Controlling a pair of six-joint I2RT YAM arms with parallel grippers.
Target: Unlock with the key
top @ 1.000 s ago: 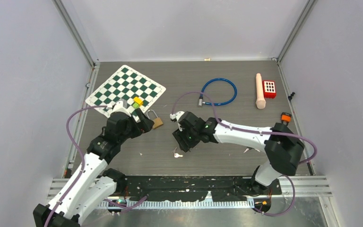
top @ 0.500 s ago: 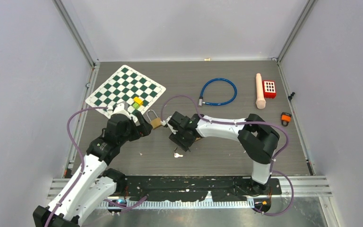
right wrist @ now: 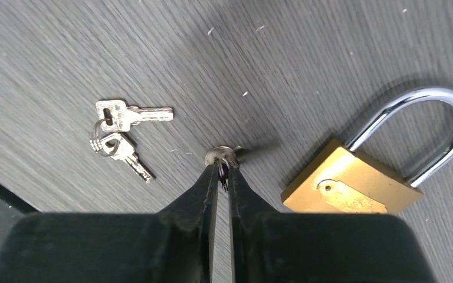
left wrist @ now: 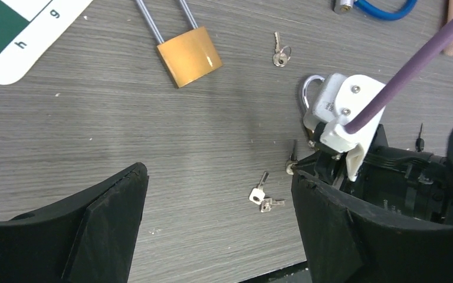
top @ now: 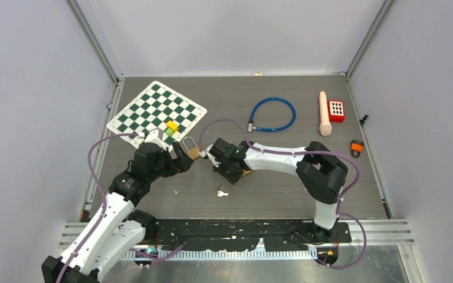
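Observation:
A brass padlock [top: 194,152] [left wrist: 189,55] lies on the table just beyond my open left gripper [top: 180,158] [left wrist: 218,227], which has nothing between its fingers. My right gripper [top: 227,170] [right wrist: 223,168] is shut, its tips pinching a small key [right wrist: 222,157] [left wrist: 292,160] by the head against the table. A second brass padlock [right wrist: 351,188] lies right of those tips. In the left wrist view only its shackle [left wrist: 305,94] shows, behind the right wrist.
A ringed pair of keys [top: 221,192] [right wrist: 118,127] [left wrist: 262,199] lies near the front, and one more key [left wrist: 280,54] by the first padlock. A chessboard [top: 156,109] with small blocks [top: 170,128], a blue cable lock [top: 273,114], a wooden peg [top: 325,113] and a red block [top: 335,110] lie farther back.
My right gripper has come down and its jaws have closed onto the key. The left arm has barely moved and stays open.

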